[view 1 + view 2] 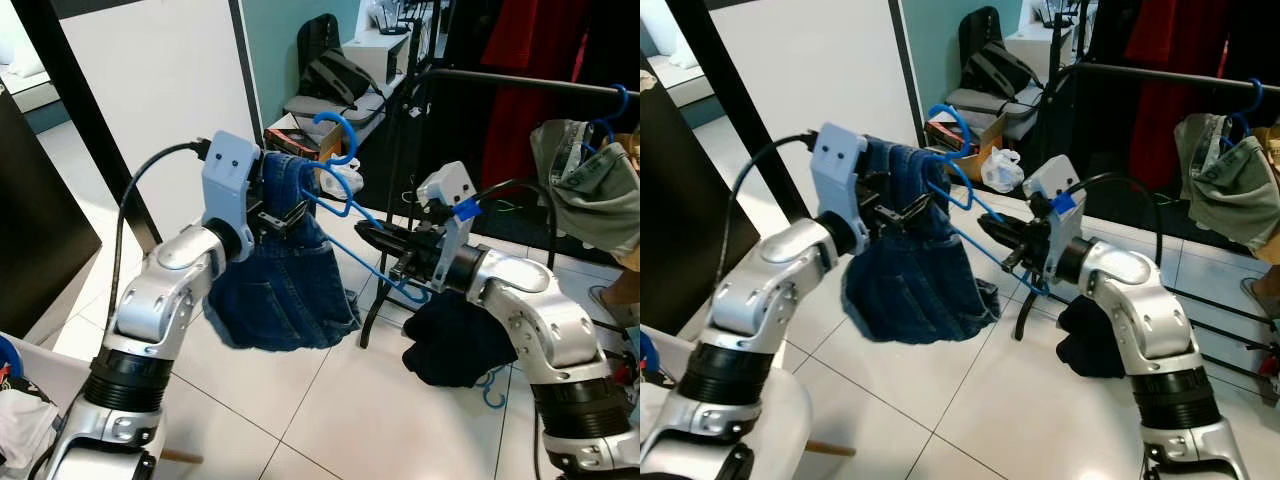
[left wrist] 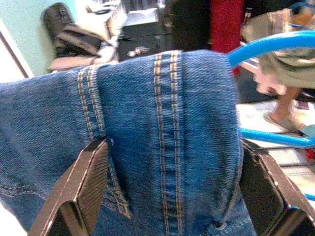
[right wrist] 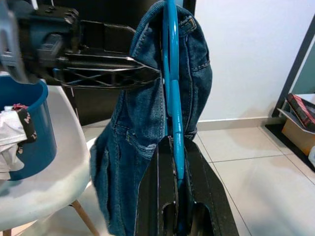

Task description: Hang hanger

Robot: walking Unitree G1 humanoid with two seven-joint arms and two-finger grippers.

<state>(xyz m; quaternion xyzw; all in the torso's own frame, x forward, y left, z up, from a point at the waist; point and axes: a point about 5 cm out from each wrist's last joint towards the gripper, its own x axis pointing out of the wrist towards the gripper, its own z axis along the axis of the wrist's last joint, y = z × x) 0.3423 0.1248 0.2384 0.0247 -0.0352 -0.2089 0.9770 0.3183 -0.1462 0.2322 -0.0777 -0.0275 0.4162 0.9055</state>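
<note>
A pair of dark blue denim jeans [image 1: 275, 270] is draped over a bright blue plastic hanger [image 1: 345, 205], and the two arms carry it between them in the air in front of the robot. The left gripper [image 2: 172, 191] has its two black fingers spread wide around the folded waistband, not pressing the cloth, judging by the wrist view. The right gripper [image 3: 177, 196] has its jaws closed narrow on the hanger's sloping upper arm, so the curved hook [image 1: 340, 135] stands free and upright above. That hook points toward the black metal clothes rail [image 1: 520, 80], which lies beyond and to the right, well apart — a grey-green garment [image 1: 590, 190] already hangs there. The hanger is not yet on the rail.
</note>
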